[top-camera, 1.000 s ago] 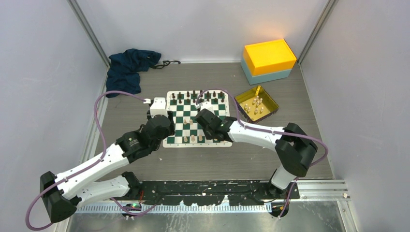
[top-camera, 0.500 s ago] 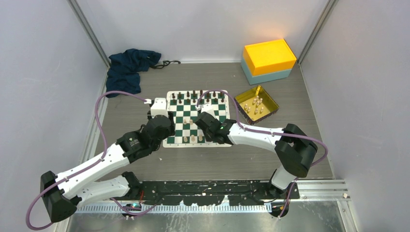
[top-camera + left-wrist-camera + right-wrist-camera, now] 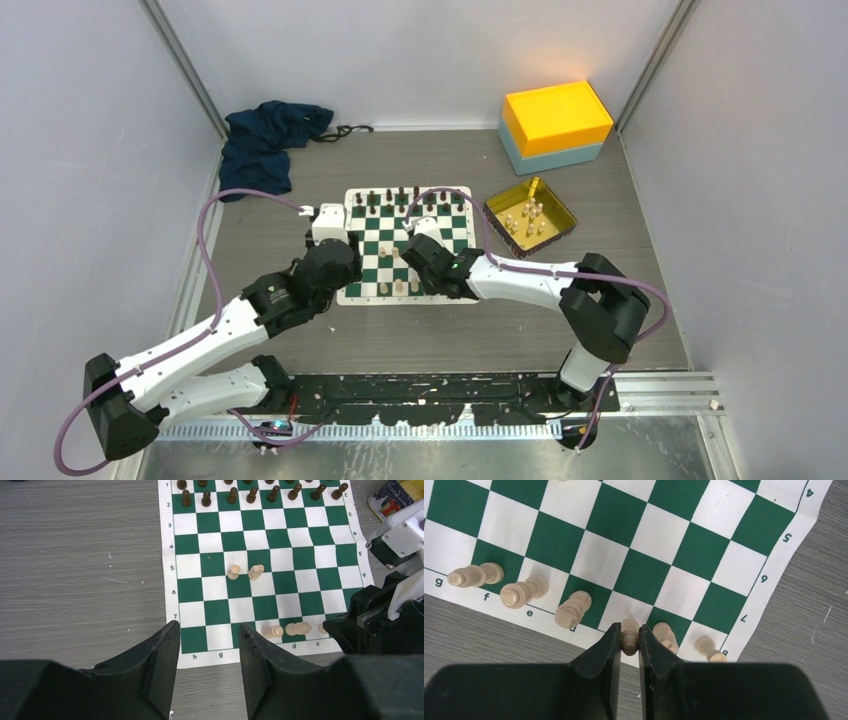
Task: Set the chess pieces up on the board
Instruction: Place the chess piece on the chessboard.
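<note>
The green and white board [image 3: 352, 294] lies mid-table. Black figures fill its two far rows. My right gripper [image 3: 629, 630] is shut on a cream chess piece [image 3: 629, 636] standing on the board's near row; in the top view it sits over the board's near edge [image 3: 428, 268]. Other cream pieces [image 3: 519, 593] stand along that row, two close to the right of my fingers [image 3: 666, 633]. Two more cream pieces [image 3: 233, 572] stand mid-board. My left gripper [image 3: 209, 628] is open and empty, above the board's near left corner [image 3: 217, 612].
A shiny gold tray [image 3: 557, 205] holding several cream pieces lies right of the board. A yellow box on a blue box [image 3: 556, 118] stands at the back right. A dark blue cloth [image 3: 265, 140] lies at the back left.
My right gripper has barely moved at the board's near row. The left arm has barely moved.
</note>
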